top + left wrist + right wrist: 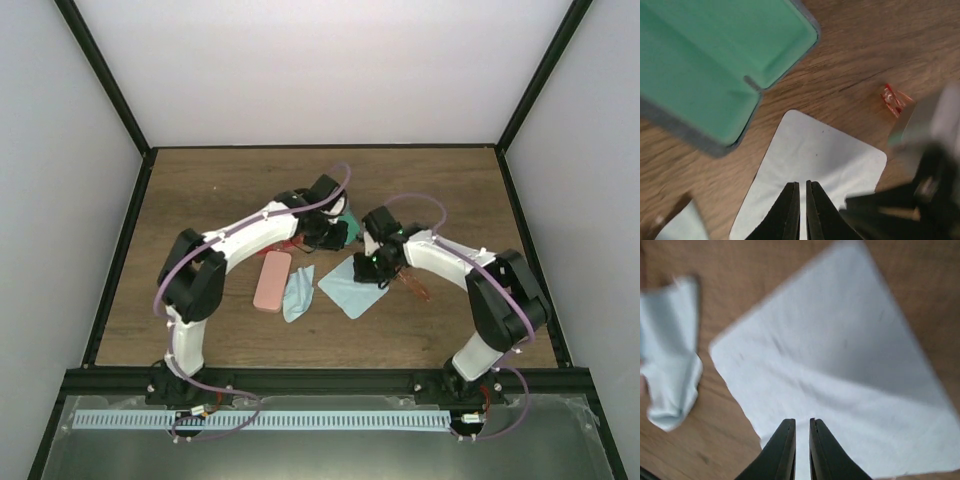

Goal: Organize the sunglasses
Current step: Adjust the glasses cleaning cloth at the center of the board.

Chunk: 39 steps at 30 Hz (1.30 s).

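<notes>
An orange-red pair of sunglasses [414,285] lies on the wood just right of my right gripper; a piece of it shows in the left wrist view [893,98]. A reddish bit [290,243] under my left arm may be the other pair; I cannot tell. My left gripper [335,236] [801,186] is shut and empty, above the flat cloth beside the open green-lined case [347,214] [715,65]. My right gripper [372,268] [802,422] is shut and empty, above the flat light blue cloth [349,288] [840,365] [810,165].
A closed pink case [272,280] lies left of a crumpled light blue cloth [298,290] [670,375]. The two grippers are close together near the table's middle. Black frame posts and white walls bound the table.
</notes>
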### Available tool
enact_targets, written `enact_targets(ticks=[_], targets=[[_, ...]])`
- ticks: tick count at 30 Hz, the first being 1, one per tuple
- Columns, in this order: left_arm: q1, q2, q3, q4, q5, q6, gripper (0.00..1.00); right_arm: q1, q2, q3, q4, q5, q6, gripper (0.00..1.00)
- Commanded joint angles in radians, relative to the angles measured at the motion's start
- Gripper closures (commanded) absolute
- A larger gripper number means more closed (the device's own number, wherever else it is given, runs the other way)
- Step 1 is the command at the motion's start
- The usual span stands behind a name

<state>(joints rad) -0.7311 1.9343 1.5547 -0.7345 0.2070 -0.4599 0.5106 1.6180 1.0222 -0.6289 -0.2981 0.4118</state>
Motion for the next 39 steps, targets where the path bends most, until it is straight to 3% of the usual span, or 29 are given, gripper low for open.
enact_targets(ticks=[1, 13, 26, 39], targets=[[-0.004, 0.15, 0.066, -0.052, 0.083, 0.064, 0.93, 0.048, -0.014, -0.102, 0.024, -0.045, 0.066, 0.91], [-0.011, 0.286, 0.032, -0.031, 0.146, 0.089, 0.91, 0.049, -0.018, -0.248, 0.033, -0.032, 0.091, 0.91], [-0.029, 0.086, -0.321, 0.081, 0.135, 0.001, 0.89, -0.048, 0.013, -0.198, -0.009, -0.011, 0.041, 0.91], [-0.065, -0.035, -0.4, 0.057, 0.124, -0.074, 0.88, -0.121, 0.053, -0.072, -0.027, 0.01, -0.03, 0.9]])
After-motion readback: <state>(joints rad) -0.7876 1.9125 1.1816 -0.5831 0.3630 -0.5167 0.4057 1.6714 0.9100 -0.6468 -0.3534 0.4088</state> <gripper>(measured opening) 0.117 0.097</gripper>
